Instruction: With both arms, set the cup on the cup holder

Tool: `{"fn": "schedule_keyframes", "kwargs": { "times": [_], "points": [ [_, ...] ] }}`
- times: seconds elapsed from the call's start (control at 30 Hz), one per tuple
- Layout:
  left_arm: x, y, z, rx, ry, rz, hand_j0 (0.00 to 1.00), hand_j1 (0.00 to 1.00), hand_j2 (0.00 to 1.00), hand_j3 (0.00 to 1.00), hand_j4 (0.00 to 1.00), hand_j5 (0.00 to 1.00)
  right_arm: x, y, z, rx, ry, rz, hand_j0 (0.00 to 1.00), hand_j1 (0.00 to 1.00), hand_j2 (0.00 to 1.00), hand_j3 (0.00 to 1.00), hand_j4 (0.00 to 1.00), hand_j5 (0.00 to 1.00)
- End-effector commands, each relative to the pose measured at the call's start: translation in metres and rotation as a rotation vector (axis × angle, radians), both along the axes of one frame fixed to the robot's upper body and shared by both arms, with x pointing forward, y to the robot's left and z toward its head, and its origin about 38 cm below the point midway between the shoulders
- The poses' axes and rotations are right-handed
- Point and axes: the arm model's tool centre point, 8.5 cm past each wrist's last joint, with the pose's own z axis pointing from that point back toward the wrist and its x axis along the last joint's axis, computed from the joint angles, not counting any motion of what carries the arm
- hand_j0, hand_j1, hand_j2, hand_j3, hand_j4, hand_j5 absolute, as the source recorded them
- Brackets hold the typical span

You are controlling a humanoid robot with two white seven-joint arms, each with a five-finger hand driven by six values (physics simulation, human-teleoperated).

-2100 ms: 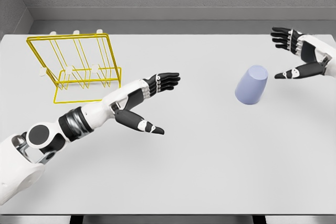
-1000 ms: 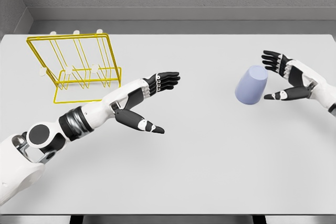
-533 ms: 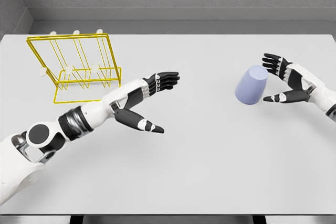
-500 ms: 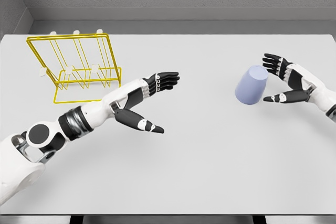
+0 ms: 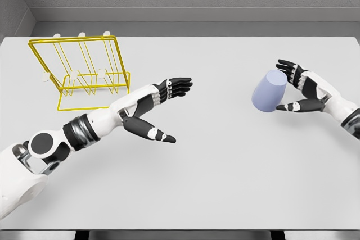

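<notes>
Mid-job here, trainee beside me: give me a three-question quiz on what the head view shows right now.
1. True or false: the right hand has already closed on the cup.
2. Multiple choice: the yellow holder stands at the table's A) far left, B) near right, C) centre.
3. Fill in: the left hand hovers over the table with fingers ____, holding nothing.

Key:
1. False. Its fingers are spread beside the cup, thumb low and fingers by the top, with no grip yet.
2. A.
3. Open.
</notes>
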Motion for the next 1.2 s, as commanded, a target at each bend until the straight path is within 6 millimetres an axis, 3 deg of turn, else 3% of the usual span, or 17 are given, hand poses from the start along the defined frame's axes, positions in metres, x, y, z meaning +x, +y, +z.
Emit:
{"fn": "schedule_keyframes", "kwargs": {
  "times": [0.0, 0.93, 1.17],
  "points": [
    [0.000, 0.000, 0.001, -0.004, 0.002, -0.001, 1.00, 1.00, 1.00, 1.00, 1.00, 1.00, 0.000, 0.002, -0.002, 0.010, 0.002, 0.000, 1.00, 1.00, 1.00, 1.00, 1.00, 1.00],
    [0.000, 0.001, 0.001, -0.007, 0.001, 0.004, 1.00, 1.00, 1.00, 1.00, 1.00, 1.00, 0.003, 0.027, -0.013, 0.051, 0.012, 0.025, 1.00, 1.00, 1.00, 1.00, 1.00, 1.00],
    [0.000, 0.002, 0.001, -0.007, 0.003, 0.004, 1.00, 1.00, 1.00, 1.00, 1.00, 1.00, 0.004, 0.030, -0.013, 0.058, 0.010, 0.029, 0.83, 0.83, 0.83, 0.83, 0.83, 0.83]
  ]
}}
